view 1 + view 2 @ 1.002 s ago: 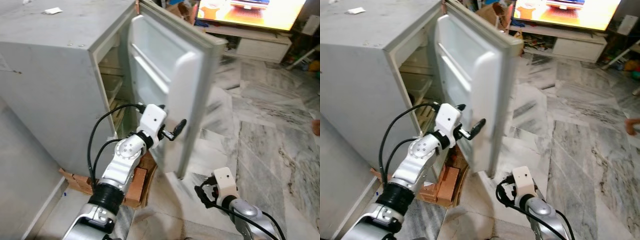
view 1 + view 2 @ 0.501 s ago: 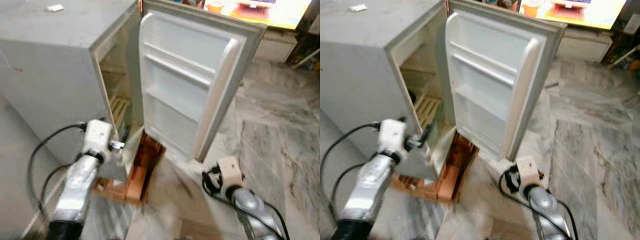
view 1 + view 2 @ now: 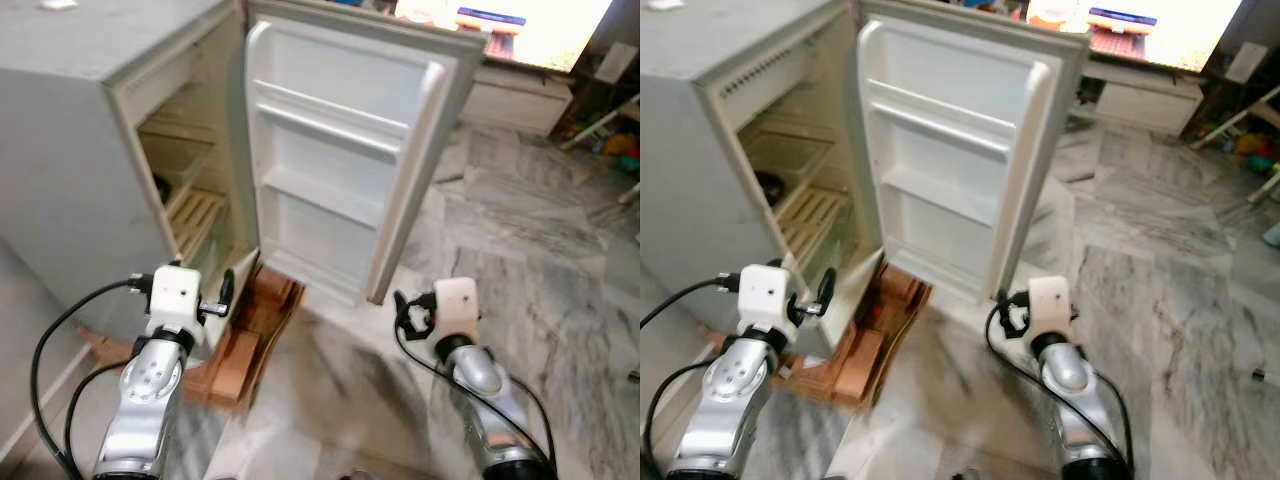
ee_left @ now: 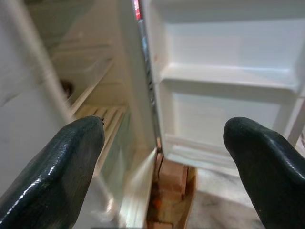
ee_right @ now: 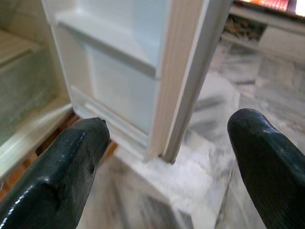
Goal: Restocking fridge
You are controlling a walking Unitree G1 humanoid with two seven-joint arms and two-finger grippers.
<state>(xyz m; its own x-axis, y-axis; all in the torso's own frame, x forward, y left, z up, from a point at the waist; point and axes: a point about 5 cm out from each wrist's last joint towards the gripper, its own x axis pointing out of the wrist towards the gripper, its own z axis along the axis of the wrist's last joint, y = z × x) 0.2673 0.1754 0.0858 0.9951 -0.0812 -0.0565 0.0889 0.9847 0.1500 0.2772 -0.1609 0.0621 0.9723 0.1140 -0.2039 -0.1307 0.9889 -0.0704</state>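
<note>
On a marble floor (image 3: 520, 230), the fridge (image 3: 90, 140) stands ahead of us, its door (image 3: 340, 150) swung wide, shelves looking bare. Our left gripper (image 4: 164, 162) and right gripper (image 5: 167, 167) hang spread and empty before it; restocking seems barely begun.

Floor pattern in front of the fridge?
Grey-and-white veined marble floor, clearest in the left eye view.
</note>
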